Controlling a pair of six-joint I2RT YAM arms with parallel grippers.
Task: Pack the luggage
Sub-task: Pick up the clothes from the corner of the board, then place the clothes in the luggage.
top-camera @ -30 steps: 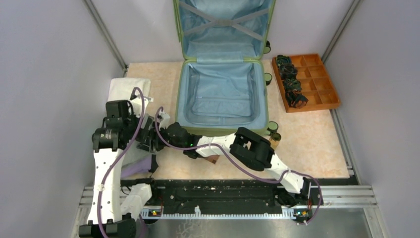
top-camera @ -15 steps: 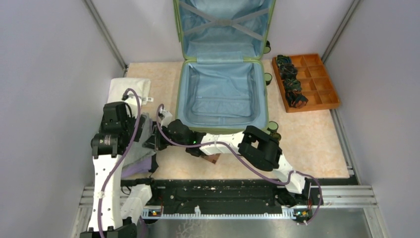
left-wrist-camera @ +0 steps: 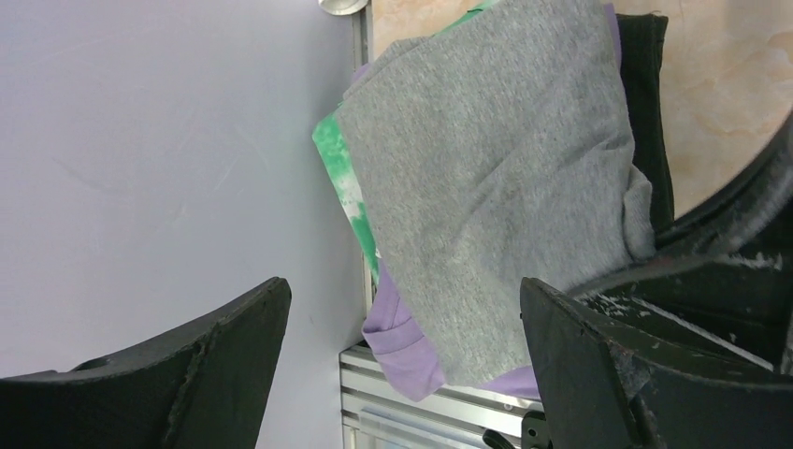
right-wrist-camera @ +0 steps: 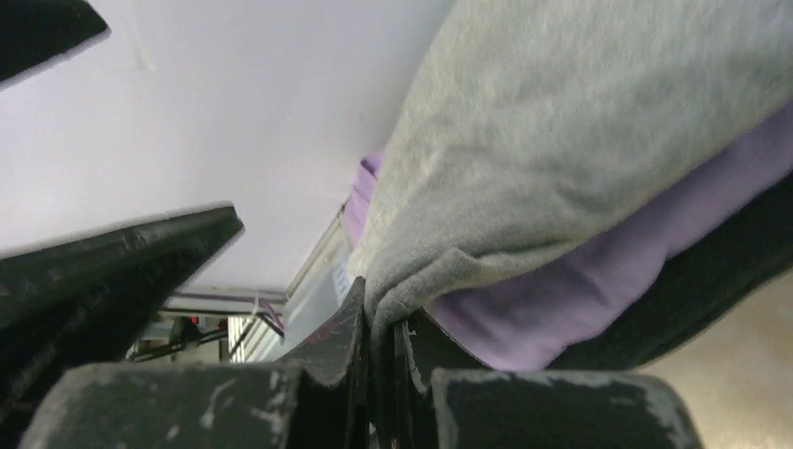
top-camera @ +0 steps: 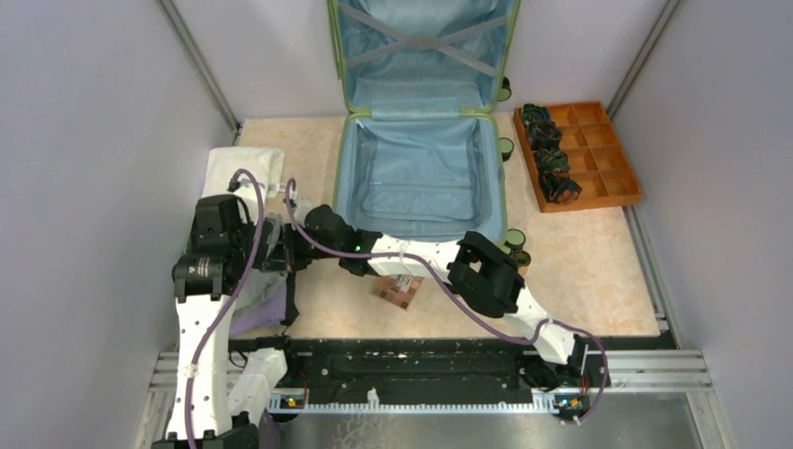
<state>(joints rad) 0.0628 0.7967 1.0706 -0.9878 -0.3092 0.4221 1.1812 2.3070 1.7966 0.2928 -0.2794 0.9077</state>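
From above, the luggage (top-camera: 421, 178) is lying open at the far middle of the table, its lid leaning upright against the far wall and its blue-lined tub holding nothing yet. An orange tray (top-camera: 610, 176) is sitting to its right, a white folded cloth (top-camera: 245, 168) far left, and a small brown patterned item (top-camera: 400, 291) in the near middle. The right arm (top-camera: 482, 276) is stretching leftward across the table to the pile of clothes (top-camera: 257, 313) at the near left, where the left arm (top-camera: 201, 309) is also bending down, the two crowding close.

On the left wrist view, the left gripper (left-wrist-camera: 402, 299) is hanging over the pile with its fingers spread wide, gripping nothing. A grey garment (left-wrist-camera: 496, 178) is lying on top, with green-and-white, purple and black clothes showing beneath.

On the right wrist view, the right gripper (right-wrist-camera: 379, 323) is pinching the grey garment's edge, its fingers squeezed nearly together on a thin fold.

That hold is looking slight: pulling hard could be slipping the fold free. Lifting could also be dragging the purple garment (right-wrist-camera: 561, 299) along, or letting the grey one unfold and catch on the luggage rim. With both arms this close, a quick swing risks a bump.
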